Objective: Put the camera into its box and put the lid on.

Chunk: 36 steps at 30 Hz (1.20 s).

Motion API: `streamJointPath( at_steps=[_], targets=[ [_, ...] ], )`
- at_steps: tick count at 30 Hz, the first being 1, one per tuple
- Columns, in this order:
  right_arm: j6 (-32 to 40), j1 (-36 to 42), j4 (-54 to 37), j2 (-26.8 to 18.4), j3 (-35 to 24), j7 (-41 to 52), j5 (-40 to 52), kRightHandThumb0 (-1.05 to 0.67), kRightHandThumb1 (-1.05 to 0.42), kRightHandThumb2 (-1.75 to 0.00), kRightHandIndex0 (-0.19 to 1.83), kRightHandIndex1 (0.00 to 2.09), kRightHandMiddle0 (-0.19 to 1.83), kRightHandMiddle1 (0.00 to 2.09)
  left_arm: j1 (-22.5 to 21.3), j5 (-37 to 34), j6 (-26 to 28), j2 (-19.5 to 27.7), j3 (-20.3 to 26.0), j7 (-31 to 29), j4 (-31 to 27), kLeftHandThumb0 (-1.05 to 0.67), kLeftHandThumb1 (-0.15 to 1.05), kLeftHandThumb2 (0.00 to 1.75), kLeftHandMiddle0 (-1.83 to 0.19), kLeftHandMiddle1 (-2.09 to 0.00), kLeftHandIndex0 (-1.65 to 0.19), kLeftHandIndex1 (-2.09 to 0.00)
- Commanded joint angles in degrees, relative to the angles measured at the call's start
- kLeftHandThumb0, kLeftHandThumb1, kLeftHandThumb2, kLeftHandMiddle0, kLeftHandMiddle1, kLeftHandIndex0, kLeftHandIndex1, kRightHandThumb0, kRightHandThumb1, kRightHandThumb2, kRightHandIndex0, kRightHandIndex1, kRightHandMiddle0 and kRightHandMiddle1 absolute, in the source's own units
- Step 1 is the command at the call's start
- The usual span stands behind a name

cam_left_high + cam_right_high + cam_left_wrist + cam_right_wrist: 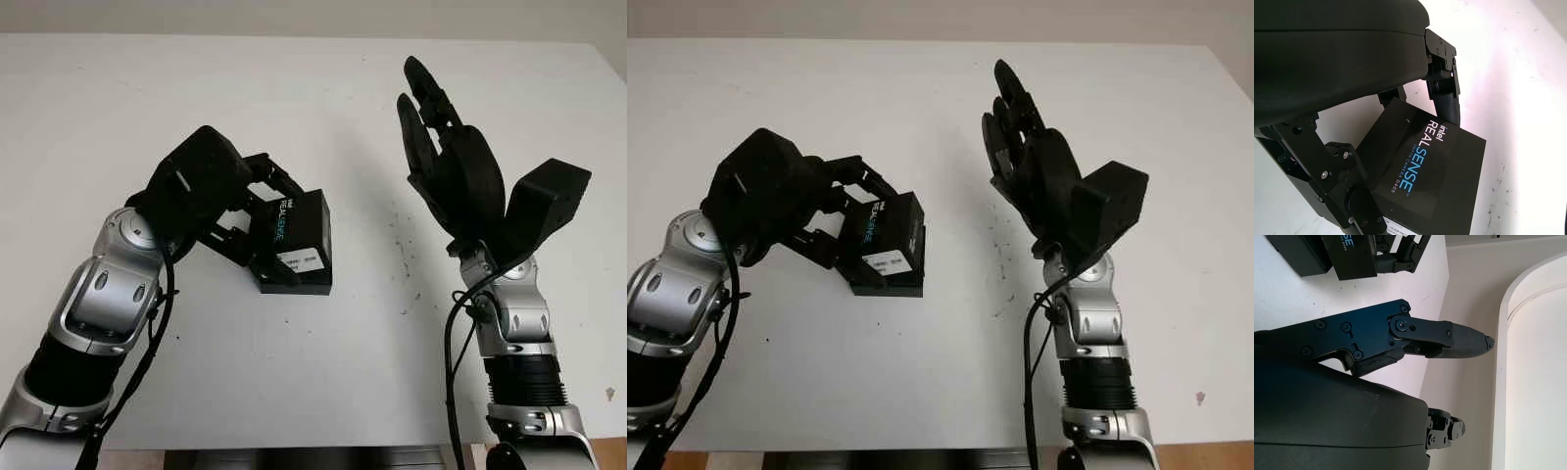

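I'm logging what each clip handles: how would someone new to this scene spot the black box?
On the white table, look left of centre, where the left hand comes in. Its fingers are closed around the black box, the one item on the table, marked with white and blue RealSense lettering and a white label.

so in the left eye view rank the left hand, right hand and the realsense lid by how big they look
1. right hand, raised open above the table; it likely looks bigger for being nearer the camera
2. left hand, curled on the lid
3. RealSense lid, held tilted over the black box base
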Motion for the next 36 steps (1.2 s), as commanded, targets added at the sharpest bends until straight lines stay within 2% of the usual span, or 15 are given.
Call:
streamJointPath(
  at_steps=[1,7,13,29,36],
  targets=[
    [-0.9,0.2,-0.9,0.2,-0.1,0.0,0.2,-0.67,-1.05,-0.5,-0.06,0.05,-0.06,0.19,-0.9,-1.1,2.1,-0.4,-0.6,-0.6,-2.1,-0.09,0.94,0.06,-0.27,-1.48,-0.19,-1.57],
    [-0.3,0.1,-1.0,0.3,-0.1,-0.4,0.2,-0.69,-1.05,-0.48,-0.06,0.05,-0.08,0.22,-0.8,-2.2,4.9,-0.2,-1.1,-0.5,-4.1,-0.07,0.95,0.06,-0.23,-1.47,-0.16,-1.56],
    [-0.5,0.1,-1.0,0.3,0.0,-0.3,0.3,-0.67,-1.05,-0.5,-0.06,0.05,-0.09,0.24,0.4,-3.3,4.2,0.7,-0.7,-0.8,-4.6,-0.07,0.95,0.06,-0.22,-1.5,-0.15,-1.59],
    [0.1,0.3,-1.4,0.5,-0.2,-0.1,1.0,-0.66,-1.05,-0.5,-0.06,0.05,-0.16,0.37,3.4,-1.3,-3.4,2.3,-4.0,-0.3,-2.7,-0.07,0.95,0.05,-0.23,-1.59,-0.16,-1.65],
    [-0.2,0.2,-1.1,0.2,0.0,-0.1,0.5,-0.67,-1.05,-0.49,-0.06,0.05,-0.18,0.39,4.0,0.2,-5.0,2.3,-5.3,-0.3,-2.0,-0.08,0.94,0.05,-0.24,-1.58,-0.18,-1.65]
  ],
)
